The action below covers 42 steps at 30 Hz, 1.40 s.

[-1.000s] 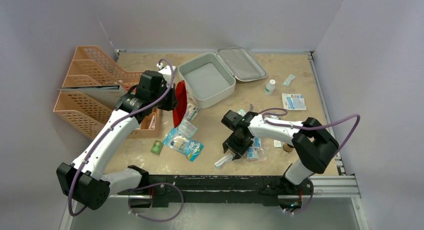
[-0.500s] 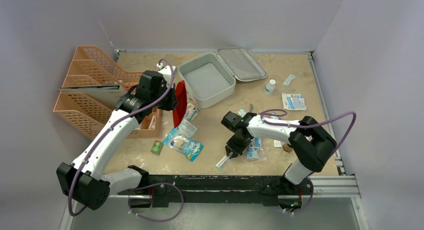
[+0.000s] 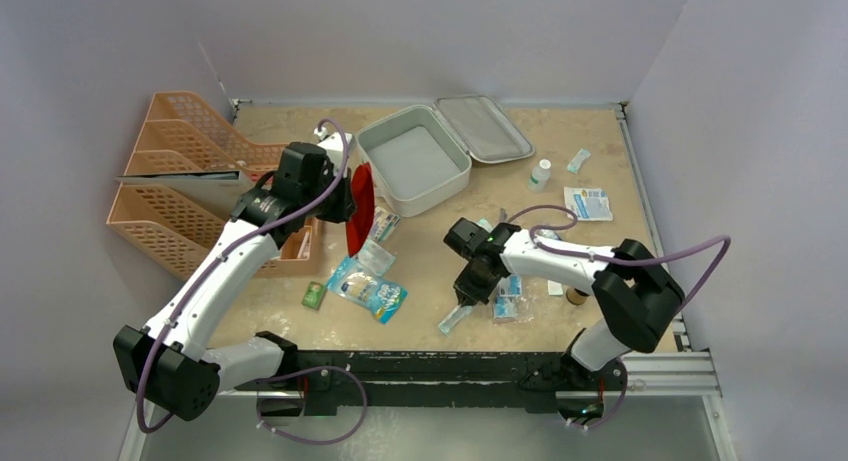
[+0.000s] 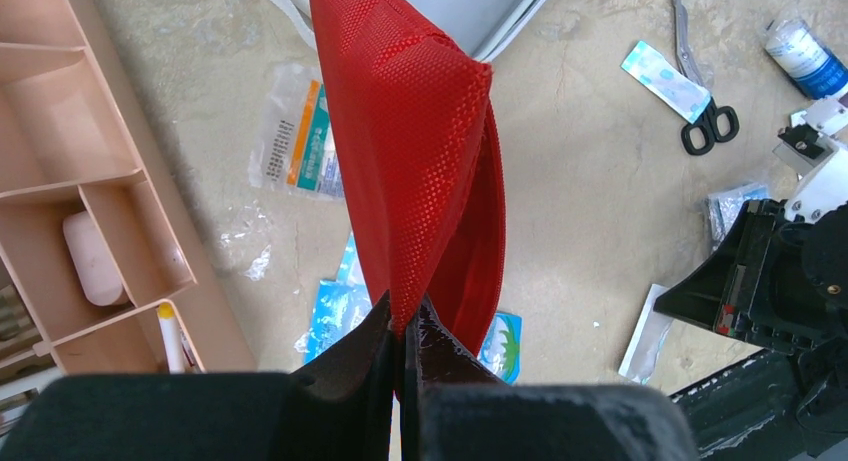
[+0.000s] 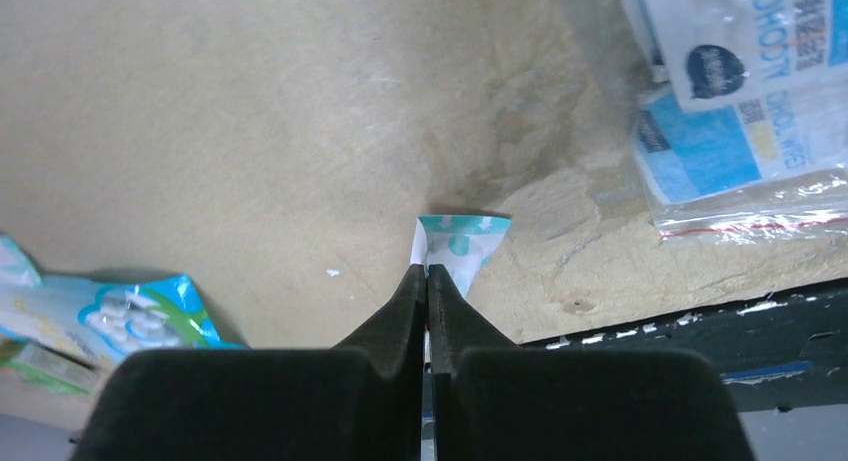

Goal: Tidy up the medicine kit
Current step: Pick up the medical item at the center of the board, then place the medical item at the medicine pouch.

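Observation:
The medicine kit lies open at the back of the table, its grey tub bare and its lid folded back to the right. My left gripper is shut on the edge of a red mesh pouch, which hangs upright just left of the kit. The left wrist view shows the pouch pinched between the fingers of that gripper. My right gripper is low near the front edge, shut on one end of a small white-and-teal sachet. That sachet sticks out past the tips of the right gripper.
Orange mesh file trays stand at the left. Blue packets and a small green box lie at front centre. Bagged packets sit right of my right gripper. A white bottle, a gauze packet and scissors lie further back.
My right gripper has closed from open onto the sachet's end, and the sachet has shifted slightly. The left arm and the red pouch have not moved.

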Motion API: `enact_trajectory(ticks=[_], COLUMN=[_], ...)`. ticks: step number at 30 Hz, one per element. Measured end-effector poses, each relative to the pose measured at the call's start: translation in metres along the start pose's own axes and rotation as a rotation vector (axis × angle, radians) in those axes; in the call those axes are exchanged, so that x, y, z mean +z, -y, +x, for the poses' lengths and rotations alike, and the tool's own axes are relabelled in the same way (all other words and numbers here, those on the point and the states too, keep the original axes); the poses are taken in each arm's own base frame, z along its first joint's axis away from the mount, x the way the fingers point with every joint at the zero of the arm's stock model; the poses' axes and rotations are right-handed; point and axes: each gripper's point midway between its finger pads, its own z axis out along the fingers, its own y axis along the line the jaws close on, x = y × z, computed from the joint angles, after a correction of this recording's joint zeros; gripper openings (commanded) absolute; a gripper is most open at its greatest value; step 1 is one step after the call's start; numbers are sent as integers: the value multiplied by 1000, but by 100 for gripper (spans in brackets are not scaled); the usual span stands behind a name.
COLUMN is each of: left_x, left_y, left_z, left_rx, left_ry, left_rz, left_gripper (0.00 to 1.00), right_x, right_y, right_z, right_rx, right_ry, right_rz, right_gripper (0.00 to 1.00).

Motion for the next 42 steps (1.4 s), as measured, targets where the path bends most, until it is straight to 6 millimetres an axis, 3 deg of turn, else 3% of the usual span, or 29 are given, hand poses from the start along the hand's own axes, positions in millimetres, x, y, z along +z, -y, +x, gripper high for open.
enact_trajectory(ticks=[7,15,26,31,42], left_x=[3,9,12,12,9], left_y=[7,26,45,50,60], left_z=[5,6,13,14,14], left_rx=[-2,-2,-5,-5,-3], left_ry=[-20,-38,-73,-79,-84], left_rz=[45,155,273,303,364], left_gripper=[0,0,0,0,0], right_x=[-31,-112,-199,-213,-192], right_y=[-30,-107,-178,-196,-207], right_z=[-7,-10,13,19,15], right_rx=[-190,-430,-593,-618,-700], right_ry=[53,176,202,194,224], right_rz=[-188,-647,-1069,-1157,-1072], right_gripper=[0,0,0,0,0])
